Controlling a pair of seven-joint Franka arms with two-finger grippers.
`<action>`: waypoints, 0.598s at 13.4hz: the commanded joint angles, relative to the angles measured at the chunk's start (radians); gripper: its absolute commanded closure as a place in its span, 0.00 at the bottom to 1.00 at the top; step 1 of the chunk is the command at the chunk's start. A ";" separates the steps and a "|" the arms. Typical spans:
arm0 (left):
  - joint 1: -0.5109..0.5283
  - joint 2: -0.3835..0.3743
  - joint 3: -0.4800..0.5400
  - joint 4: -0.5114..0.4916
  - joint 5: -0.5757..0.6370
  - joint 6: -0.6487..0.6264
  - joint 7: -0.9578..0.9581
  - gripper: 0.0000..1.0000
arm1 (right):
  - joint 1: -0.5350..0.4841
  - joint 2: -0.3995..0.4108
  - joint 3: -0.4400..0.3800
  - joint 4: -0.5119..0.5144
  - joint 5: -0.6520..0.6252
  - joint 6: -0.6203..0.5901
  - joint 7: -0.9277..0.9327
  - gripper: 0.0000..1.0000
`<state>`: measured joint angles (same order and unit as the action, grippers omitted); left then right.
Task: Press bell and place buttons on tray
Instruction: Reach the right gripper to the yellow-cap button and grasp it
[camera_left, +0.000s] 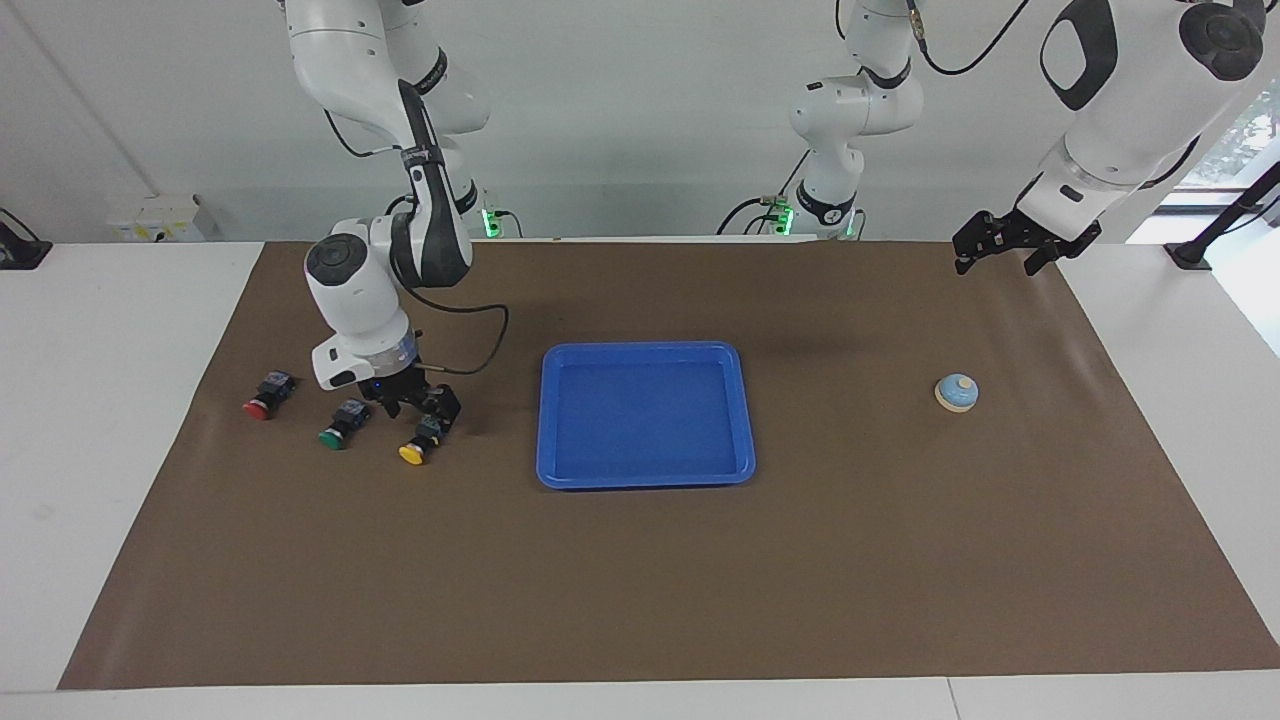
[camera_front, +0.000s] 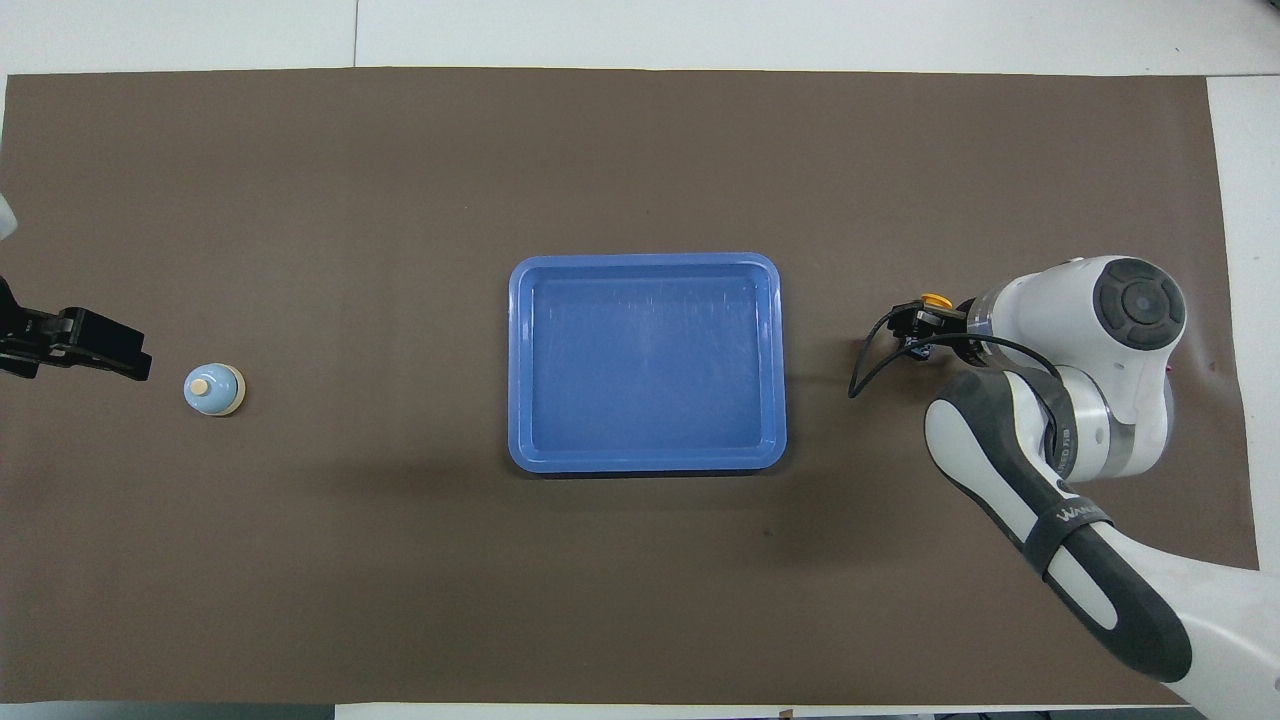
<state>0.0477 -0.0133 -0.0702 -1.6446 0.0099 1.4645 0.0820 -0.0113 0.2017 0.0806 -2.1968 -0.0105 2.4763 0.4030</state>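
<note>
The yellow button (camera_left: 412, 452) lies on its side on the brown mat, beside the blue tray (camera_left: 645, 347) toward the right arm's end. My right gripper (camera_left: 420, 410) is low over this button's dark body, open, its fingers astride it; contact is unclear. The green button (camera_left: 338, 427) and the red button (camera_left: 262, 398) lie in a row farther toward that end. In the overhead view only the yellow cap (camera_front: 936, 300) and a bit of the dark body show by the right gripper (camera_front: 915, 330). The bell (camera_left: 957, 392) (camera_front: 213, 389) stands toward the left arm's end. My left gripper (camera_left: 1000, 262) (camera_front: 125, 360) waits open in the air over the mat's end.
The tray (camera_front: 645, 260) has nothing in it and sits mid-mat. The brown mat (camera_left: 640, 580) covers most of the white table. In the overhead view the right arm hides the green and red buttons.
</note>
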 joint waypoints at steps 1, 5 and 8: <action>0.003 -0.008 0.000 0.003 0.005 -0.009 -0.002 0.00 | -0.012 0.050 0.008 0.037 -0.048 0.023 0.043 0.00; 0.003 -0.008 -0.002 0.003 0.005 -0.009 -0.002 0.00 | -0.003 0.062 0.008 0.038 -0.049 0.027 0.069 0.32; 0.003 -0.008 0.000 0.003 0.005 -0.010 -0.002 0.00 | 0.004 0.061 0.008 0.040 -0.049 0.016 0.074 1.00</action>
<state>0.0477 -0.0134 -0.0702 -1.6446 0.0099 1.4645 0.0821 -0.0052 0.2524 0.0823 -2.1702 -0.0367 2.4938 0.4430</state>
